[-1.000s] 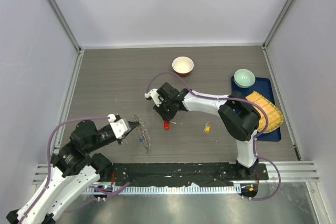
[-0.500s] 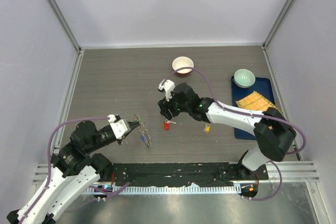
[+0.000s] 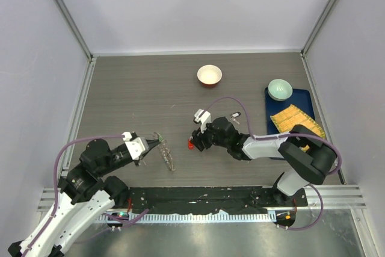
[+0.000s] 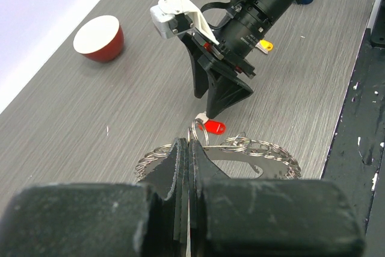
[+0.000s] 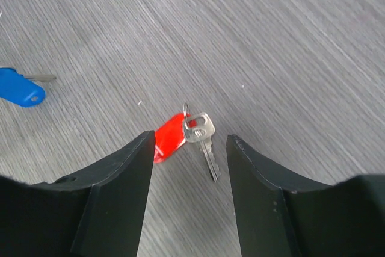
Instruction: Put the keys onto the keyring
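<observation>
One red key (image 5: 170, 138) under right tool (image 5: 189, 139) (spread); blue key (image 5: 21, 91) near.

The left arm (image 3: 90, 173) is bent and reaches in toward the middle. The left gripper (image 3: 154, 142) has its two fingers (image 4: 180, 167) pressed tight together, pinching the edge of the keyring (image 3: 166, 156). The right arm (image 3: 271, 144) lies low, stretched out to the left. The right gripper (image 3: 194, 143) points left, slanting partly down, with its fingers (image 5: 120, 179) wide apart, holding nothing.
</observation>
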Controlling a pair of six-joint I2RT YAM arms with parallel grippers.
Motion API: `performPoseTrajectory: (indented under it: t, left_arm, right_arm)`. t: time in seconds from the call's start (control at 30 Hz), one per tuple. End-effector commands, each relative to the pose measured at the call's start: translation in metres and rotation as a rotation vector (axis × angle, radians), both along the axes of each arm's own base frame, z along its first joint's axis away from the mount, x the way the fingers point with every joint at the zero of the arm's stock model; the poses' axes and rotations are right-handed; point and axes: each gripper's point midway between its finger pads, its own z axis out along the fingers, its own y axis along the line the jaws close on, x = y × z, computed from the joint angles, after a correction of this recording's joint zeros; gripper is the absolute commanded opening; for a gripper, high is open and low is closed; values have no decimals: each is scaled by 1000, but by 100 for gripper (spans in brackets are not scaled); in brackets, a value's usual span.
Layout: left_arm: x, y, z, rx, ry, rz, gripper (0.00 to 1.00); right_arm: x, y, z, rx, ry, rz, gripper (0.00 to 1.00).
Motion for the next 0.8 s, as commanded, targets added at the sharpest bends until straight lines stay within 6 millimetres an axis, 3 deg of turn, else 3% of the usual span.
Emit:
performPoseTrajectory:
  t: [0.0, 0.4, 0.77]
  left_arm:
    - [8, -2, 20, -52, -53, 22, 0]
    - [10, -4, 15, -39, -34, 20, 0]
    - [10, -5, 13, -35, -28, 16, 0]
  right_arm:
    - [19, 25, 38, 113, -88, -1, 57]
    - [26, 39, 15, 57, -34, 23, 50]
    - [26, 37, -6, -5, 11, 12, 47]
